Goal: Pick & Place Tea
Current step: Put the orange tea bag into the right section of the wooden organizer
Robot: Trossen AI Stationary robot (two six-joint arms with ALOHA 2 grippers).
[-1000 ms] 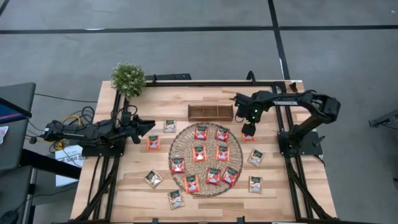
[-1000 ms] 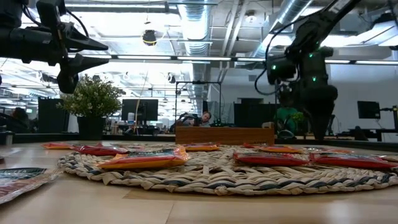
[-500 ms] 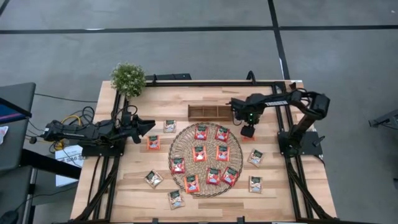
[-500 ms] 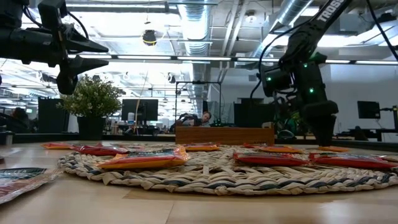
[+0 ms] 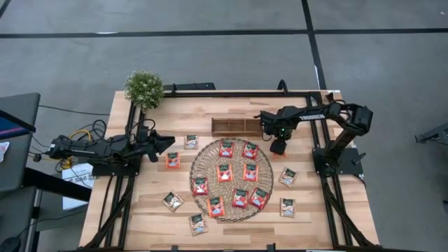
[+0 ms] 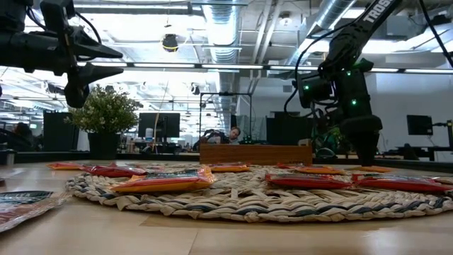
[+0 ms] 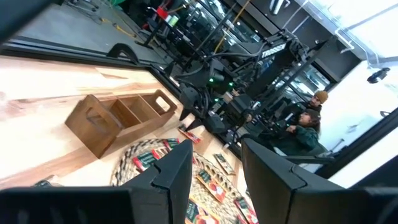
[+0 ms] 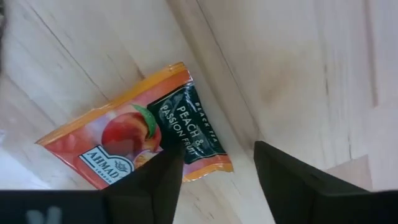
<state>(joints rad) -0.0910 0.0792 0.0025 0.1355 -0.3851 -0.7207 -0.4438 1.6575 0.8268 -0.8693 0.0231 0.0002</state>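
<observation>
Under our right end effector (image 8: 211, 180), a peach sachet lies flat and not yet gripped.

Close beneath our spread fingers (image 8: 292, 180) the peach sachet (image 8: 140, 146) rests flat on the bare wood of the table (image 8: 298, 74), and only one corner of it sits between them. We judge that closing from this offset could pinch just that edge, so the packet might swing or slip free, or the fingertips might scrape the wood and push it aside. From above, the right end effector (image 5: 278, 147) hangs between the woven mat (image 5: 199, 164) and the table's right edge, near the wooden tray (image 5: 236, 126) at the far edge. More tea sachets (image 5: 224, 172) lie on the mat and loose around it. Our left end effector (image 5: 166, 142) waits at the left edge, fingers apart, holding nothing.
</observation>
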